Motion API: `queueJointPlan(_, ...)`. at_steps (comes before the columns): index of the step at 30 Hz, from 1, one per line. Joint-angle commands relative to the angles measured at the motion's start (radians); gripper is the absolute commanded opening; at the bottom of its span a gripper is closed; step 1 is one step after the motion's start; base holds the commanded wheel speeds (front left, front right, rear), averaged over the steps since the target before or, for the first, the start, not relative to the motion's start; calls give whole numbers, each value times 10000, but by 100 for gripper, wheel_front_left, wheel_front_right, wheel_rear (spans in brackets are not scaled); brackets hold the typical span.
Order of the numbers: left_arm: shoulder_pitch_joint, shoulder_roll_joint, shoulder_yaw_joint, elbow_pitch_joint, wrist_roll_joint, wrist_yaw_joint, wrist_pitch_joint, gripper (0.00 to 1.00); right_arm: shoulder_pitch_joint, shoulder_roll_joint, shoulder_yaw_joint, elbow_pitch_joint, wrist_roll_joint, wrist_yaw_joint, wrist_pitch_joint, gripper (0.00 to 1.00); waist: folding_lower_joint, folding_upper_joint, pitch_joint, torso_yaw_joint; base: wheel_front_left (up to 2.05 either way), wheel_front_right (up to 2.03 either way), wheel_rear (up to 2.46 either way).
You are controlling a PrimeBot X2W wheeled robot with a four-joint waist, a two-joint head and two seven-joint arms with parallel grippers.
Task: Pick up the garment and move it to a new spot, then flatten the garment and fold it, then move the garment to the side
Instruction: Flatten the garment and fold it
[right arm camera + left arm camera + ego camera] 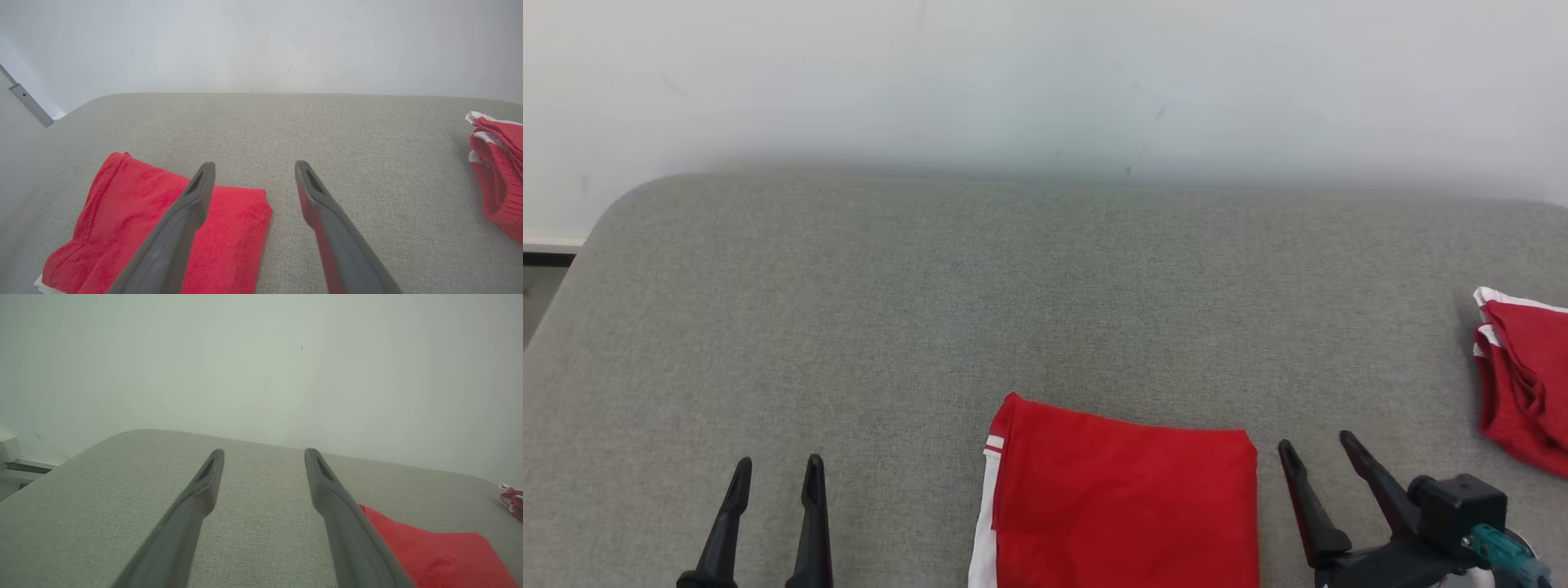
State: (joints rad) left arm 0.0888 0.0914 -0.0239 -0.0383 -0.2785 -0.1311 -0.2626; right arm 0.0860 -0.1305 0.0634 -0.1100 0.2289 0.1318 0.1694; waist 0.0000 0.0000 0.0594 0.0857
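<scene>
Garment (1127, 498): red with a white stripe down its left edge, folded into a flat, neat rectangle. It lies on the pad (931, 286) at the near edge, a little right of the middle.
Garment in the wrist views: in the left wrist view it (433, 555) shows past the right-hand finger. In the right wrist view it (233, 237) lies partly behind the left-hand finger.
Right claw (1316, 443): over the pad's near edge, just right of the garment and apart from it. The two fingers are spread wide and grip nothing, and the right wrist view (254, 166) shows the garment's right part and bare grey fabric in the gap between them.
Left claw (778, 469): over the pad's near edge toward its left side, well apart from the garment. The fingers are spread and empty, with bare pad between them in the left wrist view (264, 455).
Contact with the pad: neither claw's tips touch the fabric.
Second red cloth (1527, 376): red with white trim, folded in a stack at the pad's right edge, well apart from the garment. It also shows in the right wrist view (498, 179).
Pad: grey woven fabric with rounded far corners.
Wall (1045, 82): pale and plain, rising behind the pad's far edge.
</scene>
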Motion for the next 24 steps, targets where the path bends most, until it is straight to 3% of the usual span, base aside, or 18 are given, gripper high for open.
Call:
queueJointPlan(1, 181, -26, 60, 63, 36, 15, -31, 100, 136, 43, -104, 195, -59, -22, -376, 100, 0, 0, -126, -127, 0, 0, 0)
queueJointPlan(12, 491, -120, 619, 248, 91, 15, -31, 100, 9, 203, -434, 1782, -485, -22, -2452, 100, 0, 0, -500, -404, 0, 0, 0)
queueJointPlan(24, 600, -244, 831, 153, 207, 15, -31, 100, -225, 438, -536, 2047, -905, -22, -2730, 100, 0, 0, -634, -524, 0, 0, 0)
